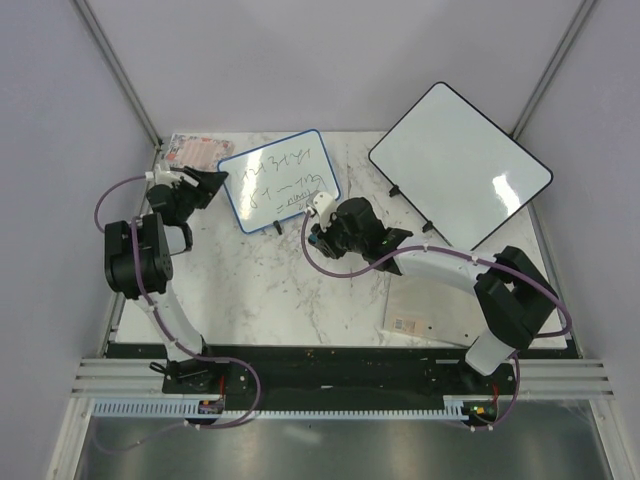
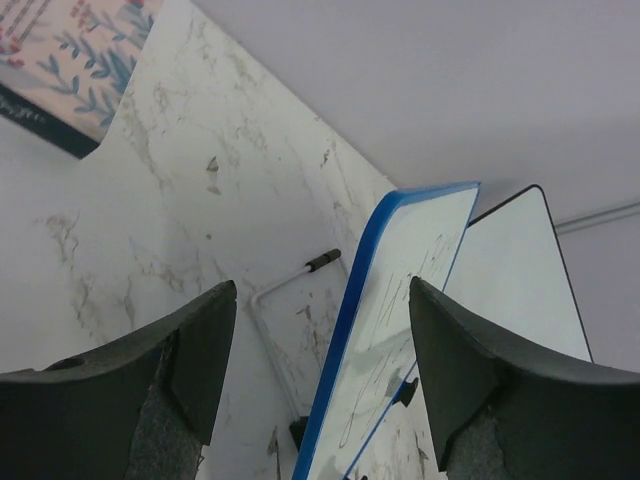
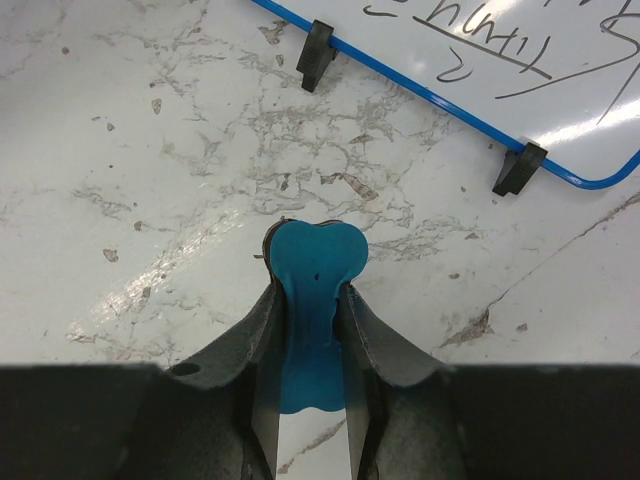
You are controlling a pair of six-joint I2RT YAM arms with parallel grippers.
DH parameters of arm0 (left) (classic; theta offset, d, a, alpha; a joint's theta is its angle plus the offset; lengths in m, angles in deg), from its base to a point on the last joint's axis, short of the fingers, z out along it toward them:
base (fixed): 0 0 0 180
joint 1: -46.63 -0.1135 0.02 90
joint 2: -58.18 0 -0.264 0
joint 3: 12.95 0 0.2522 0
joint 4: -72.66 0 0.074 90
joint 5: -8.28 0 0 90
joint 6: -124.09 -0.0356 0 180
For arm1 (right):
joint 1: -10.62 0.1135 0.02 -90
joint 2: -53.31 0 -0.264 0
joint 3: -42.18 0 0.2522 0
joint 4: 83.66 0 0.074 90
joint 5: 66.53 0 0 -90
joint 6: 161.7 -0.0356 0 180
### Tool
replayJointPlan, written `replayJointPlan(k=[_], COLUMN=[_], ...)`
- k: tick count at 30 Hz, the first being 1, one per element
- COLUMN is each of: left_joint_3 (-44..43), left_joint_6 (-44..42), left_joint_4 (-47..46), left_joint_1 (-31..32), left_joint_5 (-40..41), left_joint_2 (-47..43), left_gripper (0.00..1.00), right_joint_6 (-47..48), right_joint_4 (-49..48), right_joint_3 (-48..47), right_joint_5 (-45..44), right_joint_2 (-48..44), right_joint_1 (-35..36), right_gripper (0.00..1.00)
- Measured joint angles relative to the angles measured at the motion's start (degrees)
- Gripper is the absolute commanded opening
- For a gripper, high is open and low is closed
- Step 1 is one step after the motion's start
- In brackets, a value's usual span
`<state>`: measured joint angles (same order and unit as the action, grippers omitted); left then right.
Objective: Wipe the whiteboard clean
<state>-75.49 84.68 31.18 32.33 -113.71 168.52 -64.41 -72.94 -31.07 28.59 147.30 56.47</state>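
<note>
The whiteboard [image 1: 278,180] with the thin blue frame is propped up on the marble counter [image 1: 260,290], toward the back and a little left of the middle, and black scribbles are seen on its white face. Two small black feet [image 3: 318,52] are clipped to its lower edge and rest on the counter. The left hand [image 2: 320,295] is held just at the left side of the board with its fingers [image 2: 195,370] spread wide apart. The board's blue edge is seen in the gap between them, and no touch is seen. A thin wire stand [image 2: 290,285] is seen behind the board. The right hand [image 3: 310,300] is held low over the counter, just in front of the board's lower right corner, and it is pinching a small blue piece [image 3: 310,262] tight between its fingers. The blue piece is close to the board but apart from it. A bigger blank board with a black frame [image 1: 460,165] is set at the back right, well apart from the small one. A flat beige sheet [image 1: 430,305] lies under the right arm, and a flowery packet [image 1: 198,150] lies at the back left corner, just beside the left hand.
</note>
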Motion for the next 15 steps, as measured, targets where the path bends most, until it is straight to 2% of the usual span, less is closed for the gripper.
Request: replayJointPlan(k=[7, 11, 15], left_joint_3=[-7.41, -11.87, -13.22], left_joint_6=[7.67, 11.3, 12.98], left_joint_4=[-13.88, -16.9, -18.23], left_joint_1=[-1.01, -1.07, -1.05], left_joint_5=[-6.71, -10.05, -12.17], left_joint_2=[9.29, 13.35, 14.8], left_gripper=[0.74, 0.72, 0.64], right_joint_6=[-0.02, -0.44, -1.33], right_joint_4=[-2.27, -4.2, -6.58], right_joint_3=[0.0, 0.0, 0.0], right_joint_5=[-0.9, -1.57, -2.45], right_joint_2=[1.07, 3.3, 4.37], right_joint_1=[-0.22, -0.76, -1.25], right_gripper=[0.0, 0.0, 0.0])
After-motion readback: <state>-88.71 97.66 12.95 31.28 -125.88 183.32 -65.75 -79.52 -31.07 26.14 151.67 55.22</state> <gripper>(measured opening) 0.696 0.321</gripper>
